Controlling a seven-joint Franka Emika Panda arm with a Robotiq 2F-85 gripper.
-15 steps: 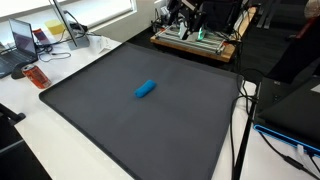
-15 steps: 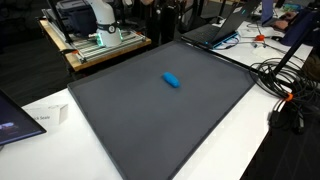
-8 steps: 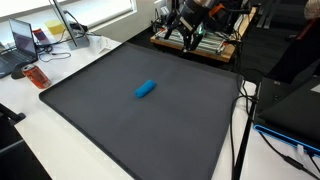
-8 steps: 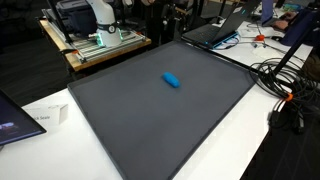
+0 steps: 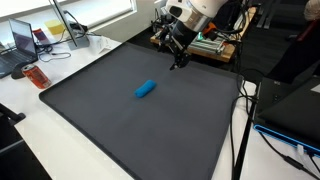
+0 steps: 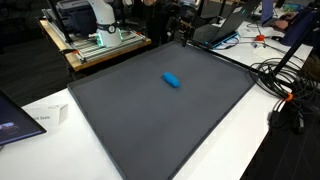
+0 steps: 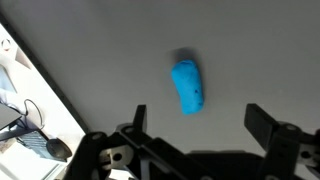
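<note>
A small blue cylinder [image 5: 146, 89] [image 6: 172, 80] lies on its side near the middle of a dark grey mat [image 5: 120, 125] [image 6: 150, 125]. My gripper [image 5: 178, 52] hangs above the mat's far edge, apart from the cylinder, its dark fingers pointing down. In the wrist view the blue cylinder [image 7: 187, 87] lies on the grey mat just beyond my gripper [image 7: 200, 120]. The jaws stand wide apart, and the left finger [image 7: 138, 118] and right finger [image 7: 268, 126] have nothing between them. Nothing is held or touched.
A wooden platform with equipment [image 5: 205, 42] [image 6: 95, 45] stands behind the mat. A laptop [image 5: 22, 40] and an orange object [image 5: 37, 75] sit on the white table at one side. Black cables [image 5: 240, 120] [image 6: 285, 90] run along the mat's other side.
The arm has swung out from over the wooden platform and down toward the mat's far edge, closer to the blue cylinder. The cylinder has not moved.
</note>
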